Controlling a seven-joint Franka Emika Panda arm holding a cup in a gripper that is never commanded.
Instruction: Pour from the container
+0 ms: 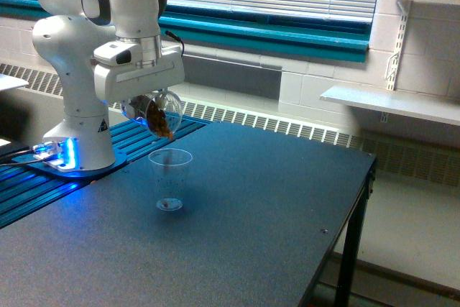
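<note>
Tool (pixel 147 108) grips tipped container (pixel 159 111) above smaller cup (pixel 170 179).

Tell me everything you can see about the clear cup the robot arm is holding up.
The container is a clear, smooth-walled plastic cup with a wide rim, held by the gripper above the table. It is tipped well over on its side, rim facing the exterior view's right and slightly down. Brown contents sit near its lip. It hangs above and just behind the smaller clear cup, which stands upright on the table, not touching it. The jaws are largely hidden.
</note>
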